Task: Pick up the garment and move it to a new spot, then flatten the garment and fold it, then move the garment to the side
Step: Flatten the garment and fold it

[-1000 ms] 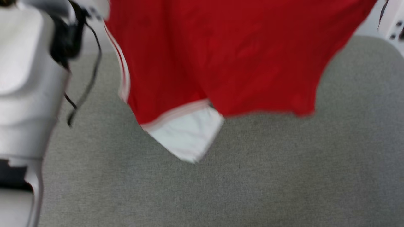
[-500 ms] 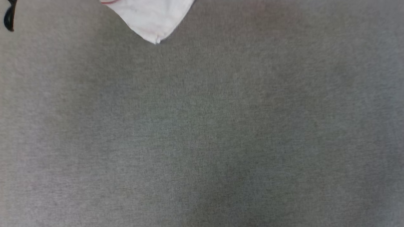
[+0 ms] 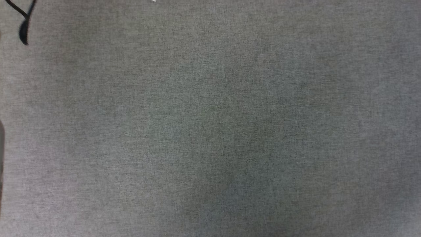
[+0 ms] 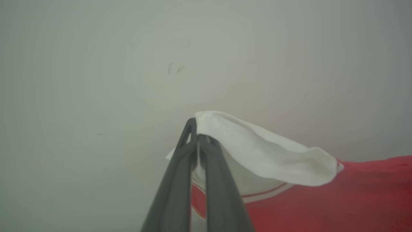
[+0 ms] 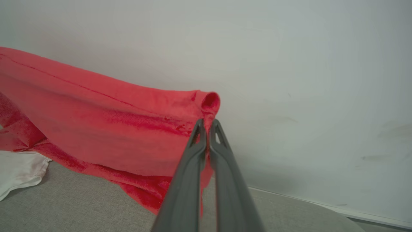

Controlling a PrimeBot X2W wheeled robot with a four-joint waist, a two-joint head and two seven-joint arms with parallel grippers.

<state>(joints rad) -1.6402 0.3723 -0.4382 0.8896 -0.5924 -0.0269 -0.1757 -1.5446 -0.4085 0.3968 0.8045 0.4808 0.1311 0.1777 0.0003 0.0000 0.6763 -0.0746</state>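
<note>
The garment [image 4: 338, 199] is red with a white sleeve trimmed in red stripes. In the left wrist view my left gripper [image 4: 197, 135] is shut on the white sleeve's edge, held up against a pale wall. The right wrist view has my right gripper [image 5: 207, 127] shut on a red corner of the garment [image 5: 106, 129], which hangs stretched to the left with its lower folds and a white sleeve reaching the grey surface [image 5: 80, 206]. A tiny white tip of the garment [image 3: 153, 1] shows at the top edge of the head view.
A grey fabric surface [image 3: 210, 131] spreads across the head view. A black cable loop [image 3: 23, 31] hangs at the head view's top left. A pale wall [image 5: 305, 80] stands behind the surface's far edge.
The head camera has tilted down, so the hanging red garment and the pale arm slid out at the top. Only a sliver of white sleeve tip is left there.
</note>
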